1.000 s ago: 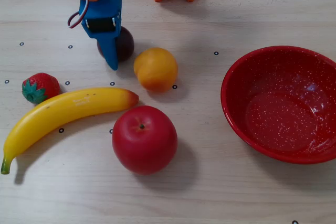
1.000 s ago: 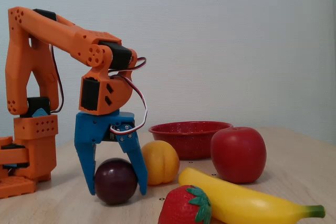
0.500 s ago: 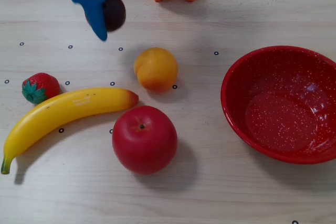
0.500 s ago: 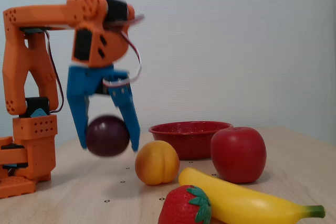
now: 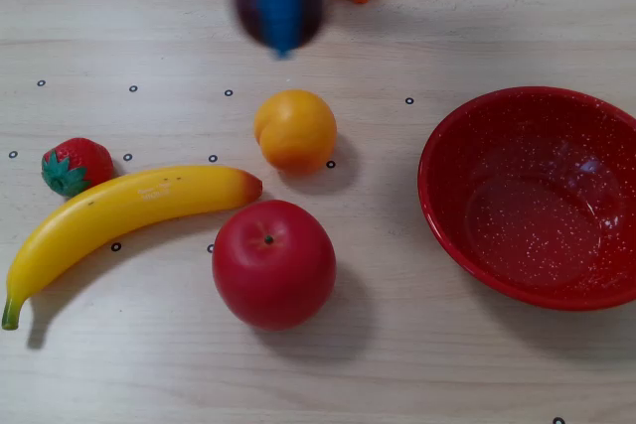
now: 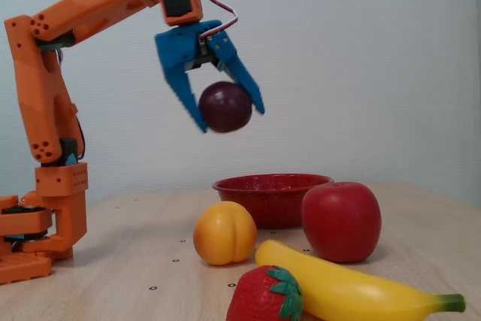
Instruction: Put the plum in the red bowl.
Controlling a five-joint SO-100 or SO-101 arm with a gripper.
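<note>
While the end effector [image 6: 229, 114] grips the plum [image 6: 225, 107] high above the tabletop [image 5: 417, 364], clearing other fruit, the red bowl [image 5: 442, 161] waits far right in the top-down fixed view.

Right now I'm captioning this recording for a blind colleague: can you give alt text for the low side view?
An orange robot arm's blue gripper holds a dark plum high above a wooden table. Below are a red bowl, a red apple, an orange fruit, a banana and a strawberry.
</note>
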